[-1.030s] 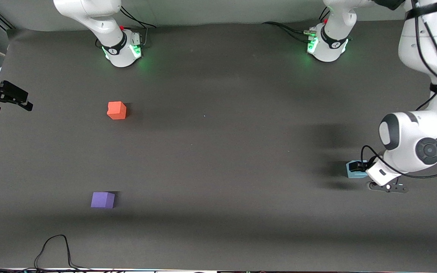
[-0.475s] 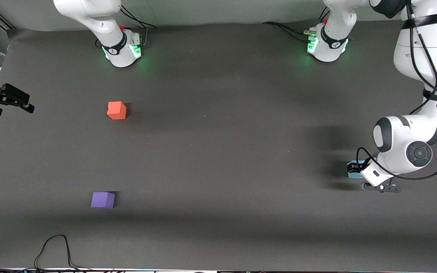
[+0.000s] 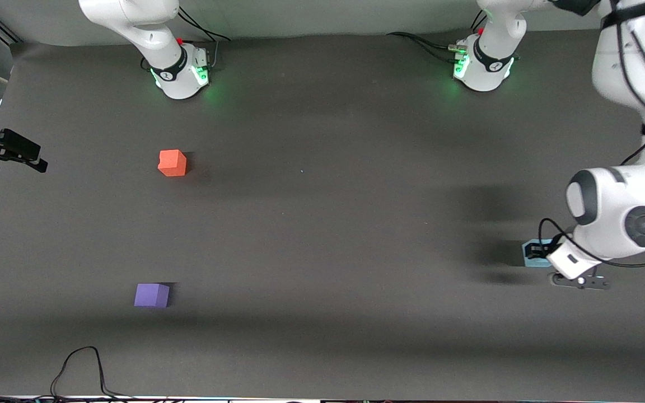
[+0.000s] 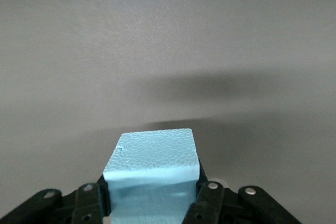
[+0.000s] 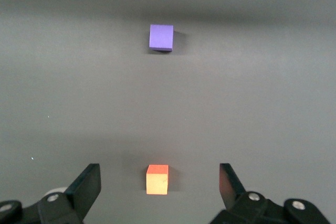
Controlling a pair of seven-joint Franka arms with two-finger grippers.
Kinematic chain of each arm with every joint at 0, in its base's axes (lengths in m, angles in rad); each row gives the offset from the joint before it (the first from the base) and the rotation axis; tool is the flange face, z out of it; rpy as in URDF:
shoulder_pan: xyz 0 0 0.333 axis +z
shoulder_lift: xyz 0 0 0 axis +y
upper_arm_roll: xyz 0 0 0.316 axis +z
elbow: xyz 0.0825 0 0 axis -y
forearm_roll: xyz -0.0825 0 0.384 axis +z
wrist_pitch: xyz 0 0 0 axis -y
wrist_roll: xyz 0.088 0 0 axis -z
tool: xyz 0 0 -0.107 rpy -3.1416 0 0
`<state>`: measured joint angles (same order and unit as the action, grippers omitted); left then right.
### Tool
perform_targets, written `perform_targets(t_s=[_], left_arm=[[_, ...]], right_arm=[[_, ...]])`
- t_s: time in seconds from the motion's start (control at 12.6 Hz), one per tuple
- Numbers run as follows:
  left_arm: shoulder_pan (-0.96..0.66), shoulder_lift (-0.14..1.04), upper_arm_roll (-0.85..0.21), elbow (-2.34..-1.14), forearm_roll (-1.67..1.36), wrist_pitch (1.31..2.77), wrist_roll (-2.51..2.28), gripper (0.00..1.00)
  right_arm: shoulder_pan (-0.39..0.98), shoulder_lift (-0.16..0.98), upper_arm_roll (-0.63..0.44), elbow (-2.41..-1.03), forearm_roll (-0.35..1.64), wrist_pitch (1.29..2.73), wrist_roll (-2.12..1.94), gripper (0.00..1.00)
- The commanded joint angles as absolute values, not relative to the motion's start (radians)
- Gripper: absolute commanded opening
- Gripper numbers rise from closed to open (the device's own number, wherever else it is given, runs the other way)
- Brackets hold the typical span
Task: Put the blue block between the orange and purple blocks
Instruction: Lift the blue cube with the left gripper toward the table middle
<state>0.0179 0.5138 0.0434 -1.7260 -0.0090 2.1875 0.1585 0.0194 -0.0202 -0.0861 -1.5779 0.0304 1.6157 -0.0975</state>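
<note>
We have the blue block (image 4: 151, 174) clamped between the fingers of our left gripper (image 3: 541, 254), which sits at the left arm's end of the tabletop (image 3: 322, 235); its foam sides bulge slightly under the squeeze, and whether it has left the surface we cannot tell. So the grasp looks done, while the carry and the placement remain. The orange block (image 3: 172, 163) and the purple block (image 3: 152, 295) lie well apart toward the right arm's end, the purple one nearer the front camera, and the gap between them holds nothing yet. Our right gripper (image 3: 3, 151) waits over that end's edge with its 2 fingers spread wide, looking down on both blocks. The tabletop is a dark grey matte sheet. A black cable (image 3: 79, 369) loops at its front edge, and a pale wall runs along the arms' bases.
</note>
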Motion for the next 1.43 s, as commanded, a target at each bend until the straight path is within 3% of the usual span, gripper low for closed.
perform_targets(t_s=[0.0,0.24,0.55,0.87,1.35], left_arm=[[-0.001,0.42,0.032,-1.654,-0.012,1.984,0.115,0.42],[-0.128,0.417,0.018,-1.536,-0.014,1.823,-0.073,0.42],[-0.41,0.477,0.015,-1.401,-0.021,1.792,-0.505,0.42],[-0.682,0.728,-0.026,-1.064,-0.015,1.75,-0.871,0.42],[-0.977,0.908,-0.014,-1.052,0.004,1.975,-1.009,0.42]], right_arm=[[0.029,-0.006,-0.084,-1.532,0.041,1.566,-0.083,1.0],[0.035,0.014,-0.081,-1.49,0.043,1.559,-0.087,1.0],[0.037,0.066,-0.081,-1.453,0.109,1.56,-0.078,1.0],[0.028,0.09,-0.091,-1.425,0.077,1.563,-0.077,1.0],[0.031,0.109,-0.092,-1.417,0.083,1.56,-0.089,1.0]])
